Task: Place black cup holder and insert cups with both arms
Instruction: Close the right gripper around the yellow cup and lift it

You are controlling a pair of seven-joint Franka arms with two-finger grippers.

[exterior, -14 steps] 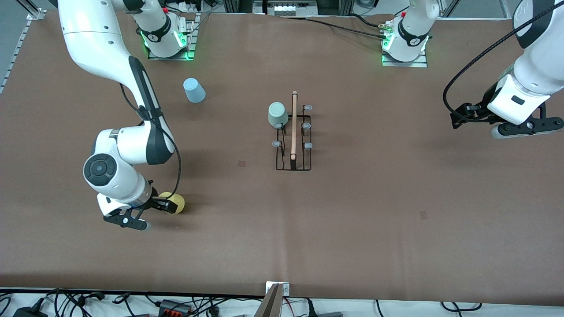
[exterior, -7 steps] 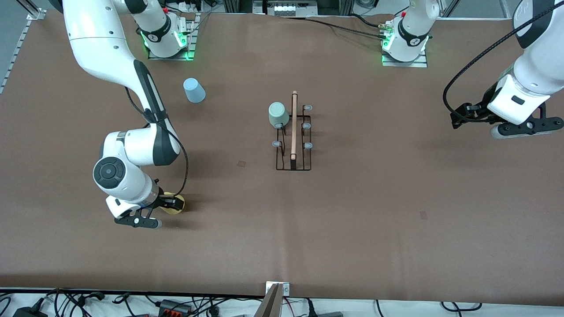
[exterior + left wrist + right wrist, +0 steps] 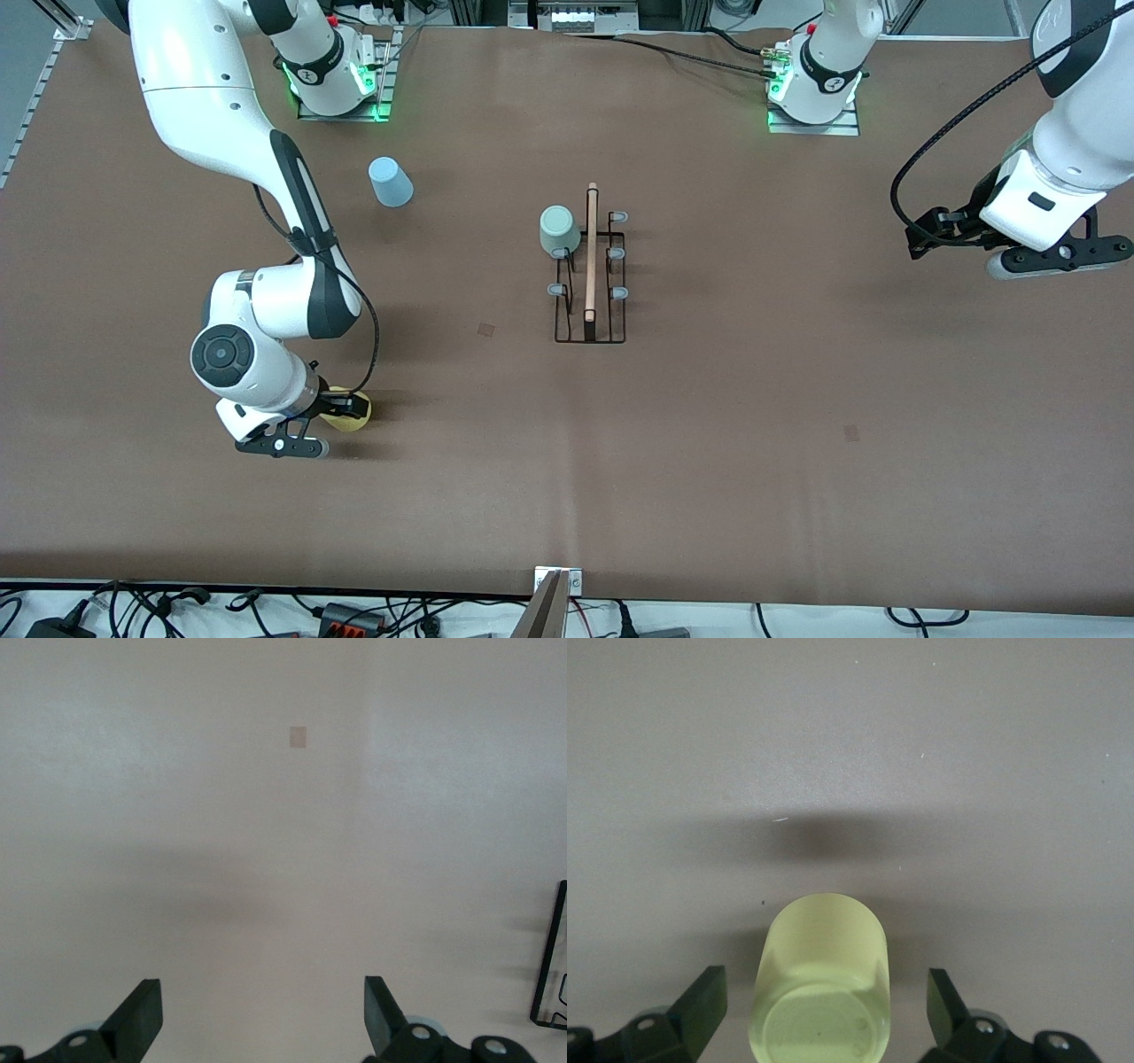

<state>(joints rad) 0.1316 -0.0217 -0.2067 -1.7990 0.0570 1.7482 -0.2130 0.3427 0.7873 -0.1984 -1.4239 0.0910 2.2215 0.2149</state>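
Observation:
The black cup holder stands mid-table, its wooden rod on top. A pale green cup sits on one of its pegs at the end nearer the bases. A light blue cup stands bottom up toward the right arm's end. The yellow cup is nearer the camera, under my right gripper. In the right wrist view the yellow cup shows its closed bottom between the open fingers, a gap on each side. My left gripper waits open over bare table. It is open in its wrist view too.
The brown table has wide bare room round the holder. One corner of the holder shows at the edge of the left wrist view. Cables lie along the table's near edge.
My right hand has shifted a little toward the holder and come over the yellow cup, covering more of it. The left arm has not moved.

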